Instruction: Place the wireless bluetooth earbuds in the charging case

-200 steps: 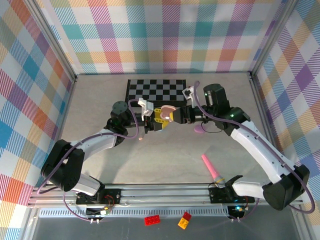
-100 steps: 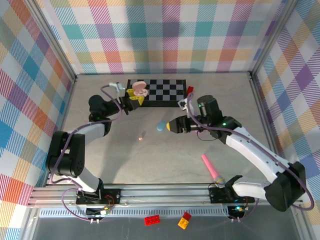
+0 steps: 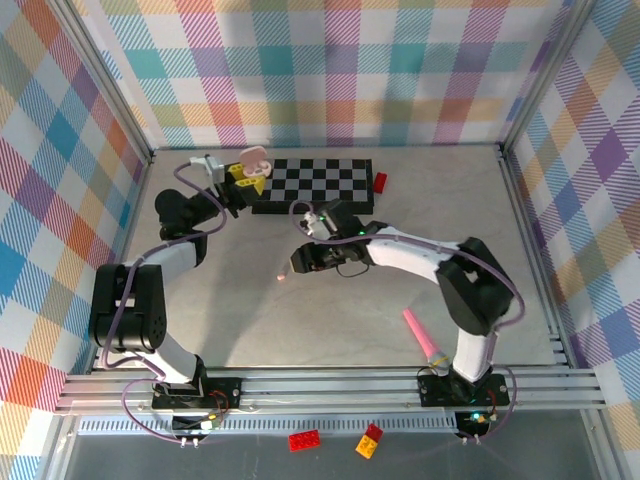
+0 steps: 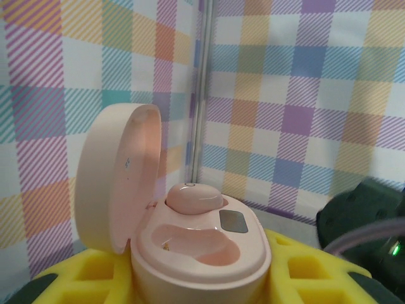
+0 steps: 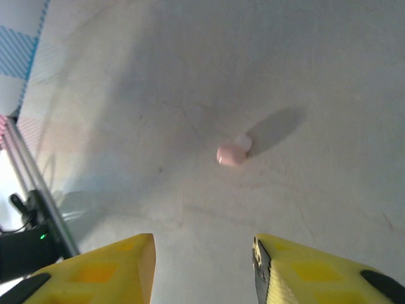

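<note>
One earbud (image 4: 193,197) sits in the open charging case (image 4: 190,244), which the left gripper (image 3: 240,172) pinches tight at the table's 11 o'clock. The second earbud (image 5: 231,154) lies loose mid-table, at 8 o'clock of the right gripper (image 5: 202,266), whose jaws are apart and empty. Pickup step; next it should descend and pinch gently.

Left pincer (image 3: 243,172) at 11 o'clock on the desk (image 3: 220,310), clamped on open pink charging case (image 3: 255,157). Right arm bent across to centre. Right pincer (image 3: 297,262) sits just at 2 o'clock of a tiny pink earbud (image 3: 283,276) on the bare desk; contact unclear. Checkerboard mat (image 3: 320,185) at 12 o'clock, small red block (image 3: 380,181) at its 3 o'clock edge. Pink stick (image 3: 424,345) at 5 o'clock. Red toy brick (image 3: 305,439) and yellow-red brick (image 3: 369,440) past the near rail, 6 o'clock.
</note>
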